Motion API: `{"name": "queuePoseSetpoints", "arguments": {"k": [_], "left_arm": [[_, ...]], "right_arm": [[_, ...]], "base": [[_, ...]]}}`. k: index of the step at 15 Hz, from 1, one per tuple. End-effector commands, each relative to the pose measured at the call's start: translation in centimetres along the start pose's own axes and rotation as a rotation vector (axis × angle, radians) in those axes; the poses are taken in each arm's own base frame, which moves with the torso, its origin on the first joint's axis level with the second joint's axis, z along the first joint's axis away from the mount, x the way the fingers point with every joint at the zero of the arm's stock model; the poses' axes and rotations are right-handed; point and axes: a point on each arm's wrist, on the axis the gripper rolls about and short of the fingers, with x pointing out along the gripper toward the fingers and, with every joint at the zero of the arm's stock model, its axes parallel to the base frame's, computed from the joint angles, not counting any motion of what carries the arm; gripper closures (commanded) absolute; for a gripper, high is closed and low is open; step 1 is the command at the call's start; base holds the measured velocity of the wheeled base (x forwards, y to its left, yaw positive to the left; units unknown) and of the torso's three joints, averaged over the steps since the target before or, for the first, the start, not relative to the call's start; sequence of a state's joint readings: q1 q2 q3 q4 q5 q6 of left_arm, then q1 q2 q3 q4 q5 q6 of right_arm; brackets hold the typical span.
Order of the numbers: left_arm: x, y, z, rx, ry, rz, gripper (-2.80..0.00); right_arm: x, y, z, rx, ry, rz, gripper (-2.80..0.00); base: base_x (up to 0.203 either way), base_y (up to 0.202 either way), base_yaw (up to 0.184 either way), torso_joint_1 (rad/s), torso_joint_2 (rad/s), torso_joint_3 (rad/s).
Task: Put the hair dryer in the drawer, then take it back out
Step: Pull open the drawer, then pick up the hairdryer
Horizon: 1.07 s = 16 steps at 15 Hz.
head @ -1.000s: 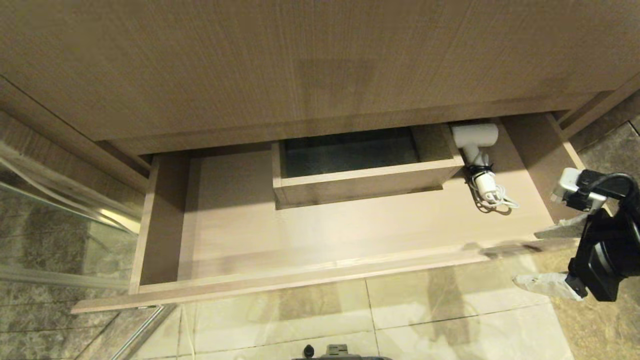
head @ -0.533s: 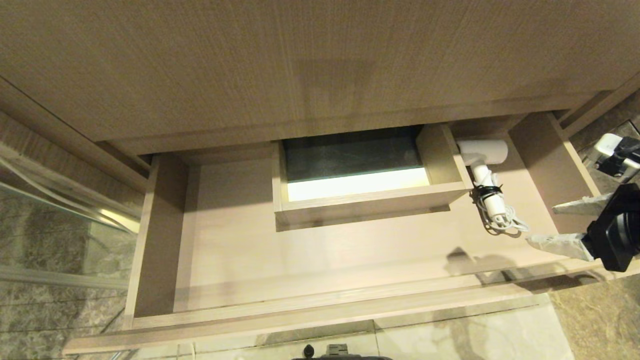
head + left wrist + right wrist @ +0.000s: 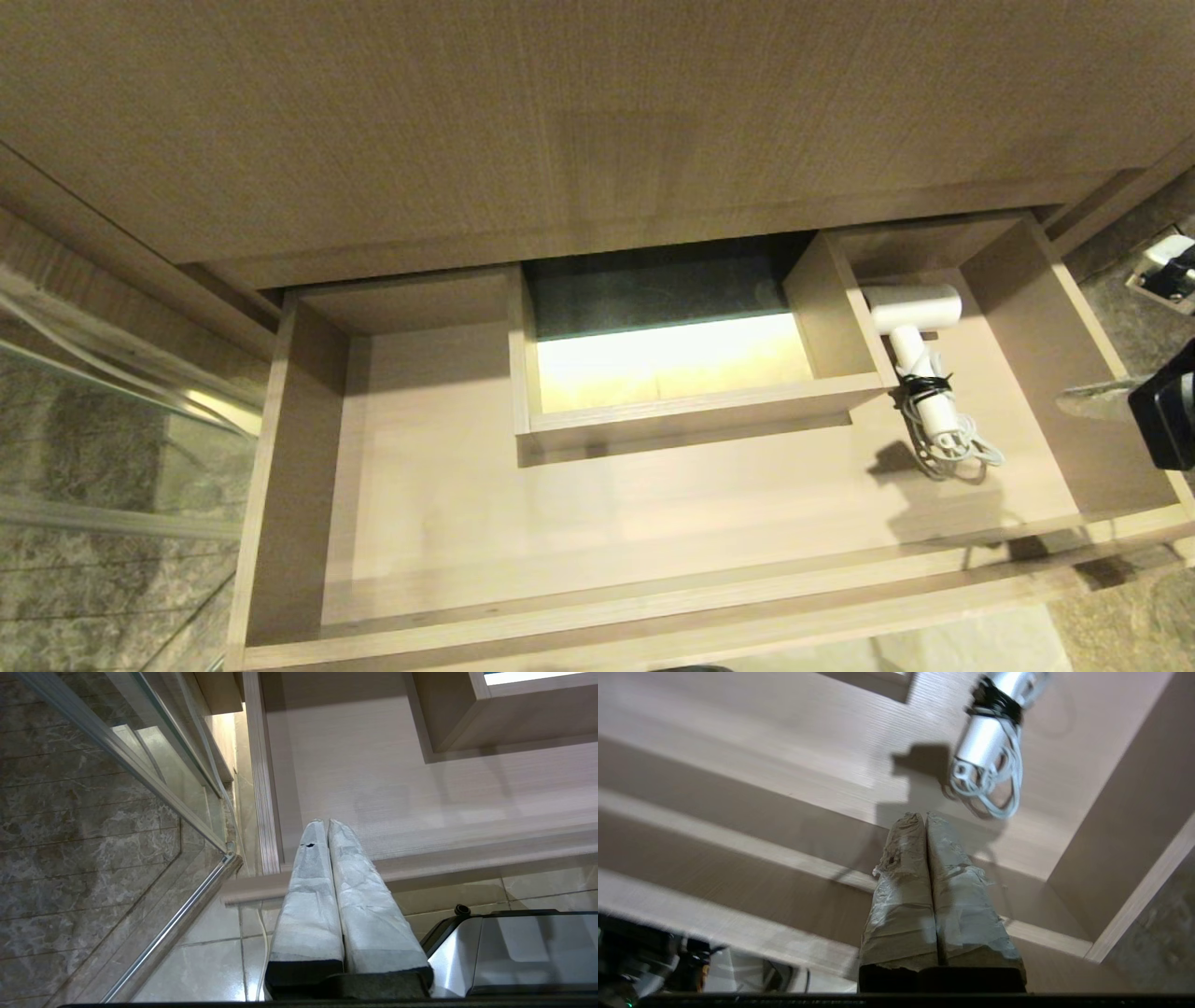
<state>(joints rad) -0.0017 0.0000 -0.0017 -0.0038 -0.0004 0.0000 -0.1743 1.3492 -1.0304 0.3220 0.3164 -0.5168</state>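
The drawer (image 3: 579, 523) stands pulled far out below the cabinet front. The white hair dryer (image 3: 920, 350) lies in its right arm, barrel toward the back, handle and bundled cord (image 3: 962, 453) toward the front. My right gripper (image 3: 1069, 403) hovers over the drawer's right wall, to the right of the dryer and not touching it. In the right wrist view this gripper (image 3: 923, 817) is shut and empty, just short of the hair dryer's handle (image 3: 985, 742). My left gripper (image 3: 325, 823) is parked, shut and empty, near the drawer's (image 3: 373, 765) front left corner.
A rectangular cut-out box (image 3: 691, 415) fills the drawer's middle back. A tall wood panel (image 3: 560, 121) overhangs the drawer. A glass door with a metal frame (image 3: 121, 392) stands on the left. A small white object (image 3: 1162, 266) at far right is part of my right arm.
The drawer has slid farther out toward me, and the hair dryer has come with it. My right gripper has gone from open to shut and moved back over the drawer's right wall.
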Motion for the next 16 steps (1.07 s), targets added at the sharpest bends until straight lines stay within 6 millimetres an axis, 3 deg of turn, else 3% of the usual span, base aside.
{"name": "queuePoseSetpoints", "arguments": {"k": [1,4,5,7,10,16], "left_arm": [[0.0,0.0,0.0,0.000,0.000,0.001,0.00],[0.0,0.0,0.0,0.000,-0.001,0.001,0.00],[0.0,0.0,0.0,0.000,-0.001,0.001,0.00],[0.0,0.0,0.0,0.000,-0.001,0.001,0.00],[0.0,0.0,0.0,0.000,-0.001,0.001,0.00],[0.0,0.0,0.0,0.000,0.001,0.001,0.00]], "right_arm": [[3.1,-2.6,-0.3,0.120,0.070,-0.011,0.00],[7.2,-5.8,0.0,0.295,0.151,-0.103,0.00],[8.6,-6.9,0.2,0.377,0.169,-0.160,-2.80],[10.8,-8.4,0.4,0.498,0.180,-0.262,-2.80],[14.6,-9.8,1.0,0.517,0.180,-0.354,-2.80],[18.9,-8.0,3.2,0.622,0.106,-0.304,-2.80]], "base": [[0.000,0.000,0.000,0.000,0.00,0.000],[0.000,0.000,0.000,0.000,0.00,0.000],[0.000,0.000,0.000,0.000,0.00,0.000],[0.000,0.000,0.000,0.000,0.00,0.000],[0.000,0.000,0.000,0.000,0.00,0.000],[0.000,0.000,0.000,0.000,0.00,0.000]]}}
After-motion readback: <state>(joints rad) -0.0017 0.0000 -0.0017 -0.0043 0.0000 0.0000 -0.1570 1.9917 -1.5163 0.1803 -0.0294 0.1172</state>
